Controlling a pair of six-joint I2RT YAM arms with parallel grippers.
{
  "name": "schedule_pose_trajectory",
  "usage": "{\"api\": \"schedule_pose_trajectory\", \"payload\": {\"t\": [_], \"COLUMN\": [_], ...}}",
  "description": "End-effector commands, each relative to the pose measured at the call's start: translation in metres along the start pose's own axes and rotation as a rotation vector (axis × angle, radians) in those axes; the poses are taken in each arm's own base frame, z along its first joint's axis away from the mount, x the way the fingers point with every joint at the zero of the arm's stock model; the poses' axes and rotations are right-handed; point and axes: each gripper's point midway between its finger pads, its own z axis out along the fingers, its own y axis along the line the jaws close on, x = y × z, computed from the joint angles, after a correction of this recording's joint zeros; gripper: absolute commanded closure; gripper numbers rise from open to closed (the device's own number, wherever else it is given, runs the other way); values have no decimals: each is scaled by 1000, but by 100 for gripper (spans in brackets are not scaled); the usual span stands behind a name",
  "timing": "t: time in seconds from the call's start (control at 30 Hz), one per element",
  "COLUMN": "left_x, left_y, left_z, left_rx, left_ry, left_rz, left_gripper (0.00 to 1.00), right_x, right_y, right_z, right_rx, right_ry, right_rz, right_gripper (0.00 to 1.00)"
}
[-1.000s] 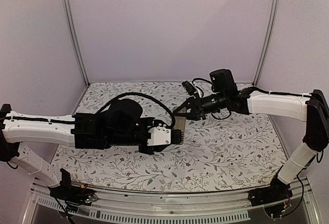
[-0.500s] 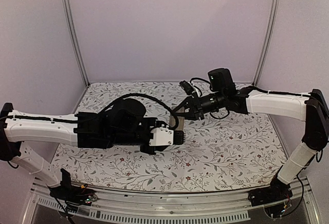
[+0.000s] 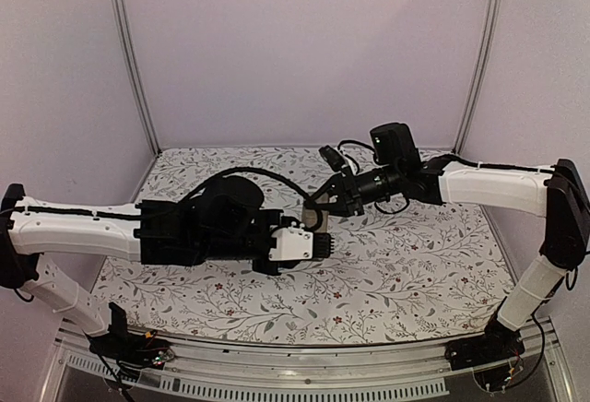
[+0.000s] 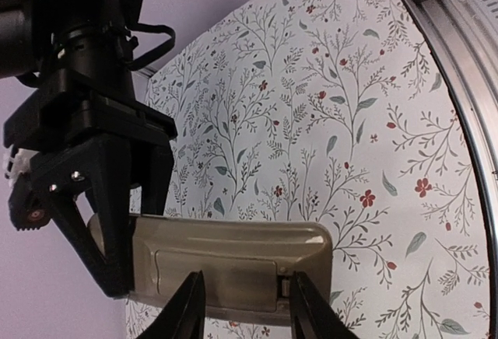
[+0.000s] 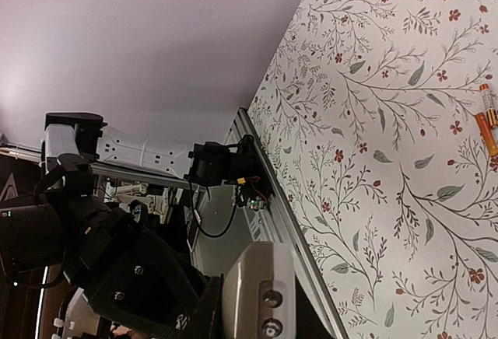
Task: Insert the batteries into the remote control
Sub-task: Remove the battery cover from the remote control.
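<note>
My right gripper (image 3: 323,202) is shut on one end of the remote control (image 4: 233,265) and holds it in the air above the table's middle. The remote's grey-tan back faces the left wrist camera, with the battery cover closed. My left gripper (image 4: 247,312) is open, with one finger on each side of the cover, close in front of it. In the right wrist view the remote's end (image 5: 261,292) sits between my right gripper's (image 5: 257,322) fingers. Two orange batteries (image 5: 489,117) lie side by side on the table. They do not show in the top view.
The flower-patterned tablecloth (image 3: 406,264) covers the table. A metal rail (image 3: 304,379) runs along the near edge. Two upright metal posts (image 3: 129,52) stand at the back corners. The left arm's base (image 5: 226,164) shows in the right wrist view.
My left gripper has moved a little to the right, closer to the remote. My right gripper has shifted slightly left with the remote still in it.
</note>
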Motion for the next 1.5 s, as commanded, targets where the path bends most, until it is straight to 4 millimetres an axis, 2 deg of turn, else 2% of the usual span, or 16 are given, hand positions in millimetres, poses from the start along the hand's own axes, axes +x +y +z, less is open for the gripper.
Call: {"api": "schedule_pose_trajectory", "payload": {"t": [0.0, 0.17, 0.33, 0.6, 0.87, 1.03, 1.27, 1.47], "left_x": [6, 7, 4, -7, -7, -2, 8, 18], "left_y": [1, 3, 16, 37, 34, 25, 11, 5], "left_z": [5, 8, 4, -14, -20, -20, -11, -4], "left_rx": [-1, -8, -58, -166, -154, -121, -69, -47], "left_ry": [41, 49, 35, -24, -42, -30, 6, 47], "left_rz": [29, 36, 31, 38, 41, 46, 62, 78], "left_gripper": [62, 63, 67, 73, 74, 74, 74, 74], "right_x": [-4, -4, -1, 1, -1, -10, -17, -22], "right_y": [15, 18, 14, 5, 1, 2, 12, 8], "right_z": [4, 4, 6, 9, 10, 4, 0, -3], "right_rx": [-46, -54, -56, -42, -36, -44, -86, -89], "right_ry": [16, 20, 32, 39, 37, 6, -19, -39], "right_rz": [-36, -38, -22, 15, 34, 23, 31, 52], "right_gripper": [100, 100, 100, 100, 100, 100, 100, 100]}}
